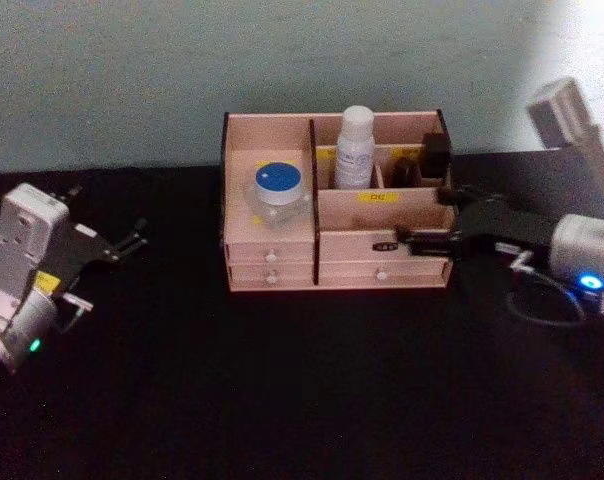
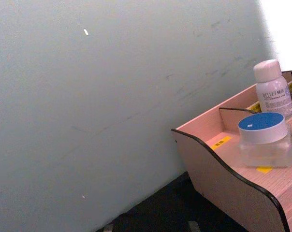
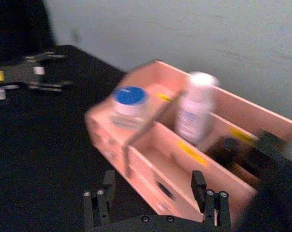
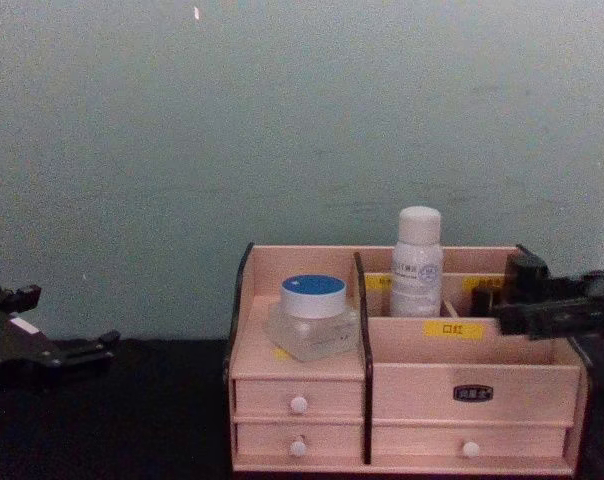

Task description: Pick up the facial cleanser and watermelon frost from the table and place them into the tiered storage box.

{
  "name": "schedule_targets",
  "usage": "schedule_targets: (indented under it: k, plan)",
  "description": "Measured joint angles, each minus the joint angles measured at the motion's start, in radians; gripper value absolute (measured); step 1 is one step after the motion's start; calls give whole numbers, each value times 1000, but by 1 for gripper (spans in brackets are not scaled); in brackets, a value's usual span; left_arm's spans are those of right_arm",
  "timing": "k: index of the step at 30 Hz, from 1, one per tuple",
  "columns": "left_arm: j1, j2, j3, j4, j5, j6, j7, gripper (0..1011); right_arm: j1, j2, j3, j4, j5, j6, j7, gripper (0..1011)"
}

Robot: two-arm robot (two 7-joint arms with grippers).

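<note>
The tiered storage box [image 1: 272, 250] stands at the table's middle back, pale wood with black edges. A clear jar with a blue lid [image 1: 279, 186] sits in its left compartment. A white bottle [image 1: 354, 148] stands upright in the rear middle compartment. I cannot tell which of the two is the facial cleanser and which the watermelon frost. My right gripper [image 1: 422, 225] hovers open and empty over the box's right front compartment; the right wrist view shows its fingers [image 3: 199, 186] spread above the box [image 3: 151, 145]. My left gripper [image 1: 122, 245] rests open at the far left, apart from the box.
A black object [image 1: 437, 152] sits in the box's rear right compartment. A pale wall [image 4: 282, 120] rises right behind the box. The black tabletop [image 1: 282, 400] stretches bare in front of the box and between it and the left arm.
</note>
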Motion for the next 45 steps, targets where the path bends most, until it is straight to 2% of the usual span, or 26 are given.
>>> schedule_targets:
  k: [4,6,9,12,14,15,19,21,25,31,36,45]
  plan:
    - [0,0,0,0,0,0,0,1001,-75,25,66,-42,5,-7,-101,1002]
    - [0,0,0,0,0,0,0,1001,-114,29,101,-60,-10,-20,-161,1002]
    - [0,0,0,0,0,0,0,1001,-158,29,140,-79,-30,-35,-231,1002]
    - [0,0,0,0,0,0,0,1001,-187,25,163,-89,-49,-40,-280,1002]
    - [0,0,0,0,0,0,0,1001,-212,17,181,-95,-79,-39,-341,1002]
    - [0,0,0,0,0,0,0,1001,-212,17,181,-95,-79,-39,-341,1002]
    - [0,0,0,0,0,0,0,1001,-237,-8,191,-89,-136,-29,-431,1003]
    - [0,0,0,0,0,0,0,1001,-241,-17,191,-82,-150,-27,-451,1003]
    - [0,0,0,0,0,0,0,1001,-245,-47,179,-48,-199,-31,-496,1002]
    - [0,0,0,0,0,0,0,1002,-242,-81,162,-1,-235,-35,-512,1002]
    - [0,0,0,0,0,0,0,1001,-245,-105,161,25,-248,-42,-518,1002]
    - [0,0,0,0,0,0,0,1001,-247,-106,163,27,-250,-44,-519,1002]
